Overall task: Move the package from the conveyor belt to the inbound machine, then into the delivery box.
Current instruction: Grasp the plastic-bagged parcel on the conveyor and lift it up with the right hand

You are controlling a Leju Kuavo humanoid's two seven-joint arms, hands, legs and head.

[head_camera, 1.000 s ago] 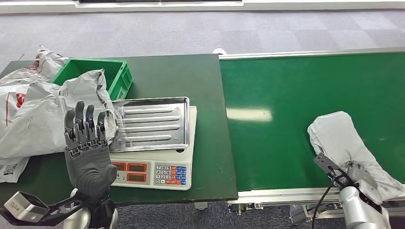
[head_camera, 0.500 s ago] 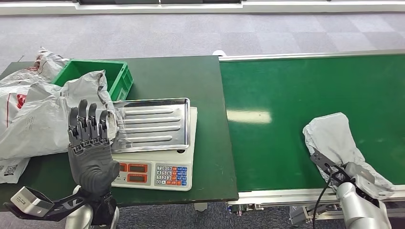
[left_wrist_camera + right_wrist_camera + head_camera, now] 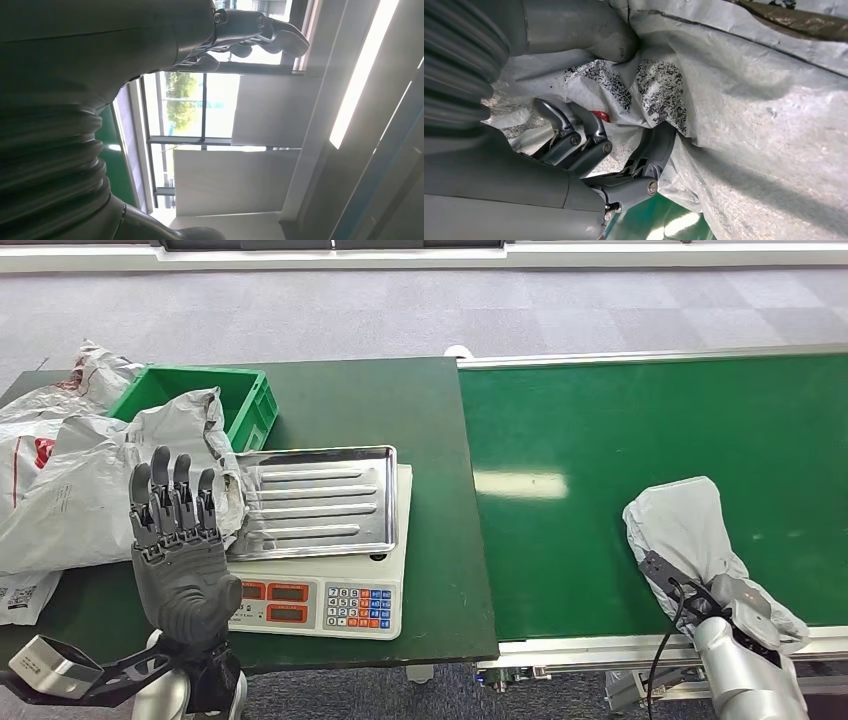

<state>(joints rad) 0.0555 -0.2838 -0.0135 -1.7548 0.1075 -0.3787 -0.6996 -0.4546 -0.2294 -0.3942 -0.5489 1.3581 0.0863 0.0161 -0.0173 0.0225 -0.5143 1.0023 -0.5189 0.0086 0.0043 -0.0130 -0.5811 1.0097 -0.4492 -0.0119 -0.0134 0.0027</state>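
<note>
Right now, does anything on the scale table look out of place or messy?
Yes. Crumpled grey mailer bags are heaped at the table's left end, one draped over the green bin and lapping the edge of the steel tray on the scale. The tray itself sits slightly askew. The left hand is raised open, holding nothing.

A: Left hand (image 3: 185, 565) is matte dark grey, its segmented fingers (image 3: 168, 502) darker, and a silver block juts out at the wrist.

B: Right hand (image 3: 574, 150) shows a grey ribbed cover, a thick grey thumb and silver pivot screws; a black cable loops along the silver right forearm (image 3: 745, 680).
</note>
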